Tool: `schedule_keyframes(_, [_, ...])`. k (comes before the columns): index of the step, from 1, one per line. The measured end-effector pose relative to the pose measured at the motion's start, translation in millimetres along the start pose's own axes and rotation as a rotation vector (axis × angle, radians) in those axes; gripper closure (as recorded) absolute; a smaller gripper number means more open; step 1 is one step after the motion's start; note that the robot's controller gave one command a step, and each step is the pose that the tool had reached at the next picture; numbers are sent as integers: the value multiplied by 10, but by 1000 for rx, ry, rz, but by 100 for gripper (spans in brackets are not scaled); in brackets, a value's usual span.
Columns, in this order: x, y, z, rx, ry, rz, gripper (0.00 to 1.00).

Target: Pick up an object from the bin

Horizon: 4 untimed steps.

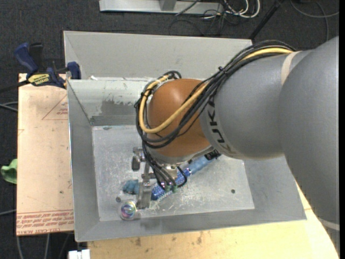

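Observation:
My gripper (pixel 144 197) reaches down near the bin's front left, below the orange wrist cover. Its tip stands just to the right of a small shiny, iridescent ball (pixel 128 211) that lies by the front wall. A small teal-blue lump (pixel 131 187) lies right beside the gripper on its left. To the right, a long blue object with a patterned end (pixel 190 170) lies slanted on the floor, partly hidden under the wrist; its lower end (pixel 159 192) comes close to the gripper.
The arm and its orange cover with cables hang over the middle of the bin and hide the floor there. Bare grey floor shows at the left and at the right front. The front wall is close in front of the ball.

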<state>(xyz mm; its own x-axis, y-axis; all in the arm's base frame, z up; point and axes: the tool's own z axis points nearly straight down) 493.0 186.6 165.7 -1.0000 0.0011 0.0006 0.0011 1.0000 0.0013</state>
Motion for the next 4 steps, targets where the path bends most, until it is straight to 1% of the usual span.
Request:
schedule_keyframes(1, [-132,-622,927,4,4,238,0])
schedule_keyframes(2, [-141,-597,901,0,1,237,100])
schedule_keyframes(3, [44,-583,-457,-3,-8,252,100])
schedule_keyframes(4, [54,-587,-413,1,-2,252,0])
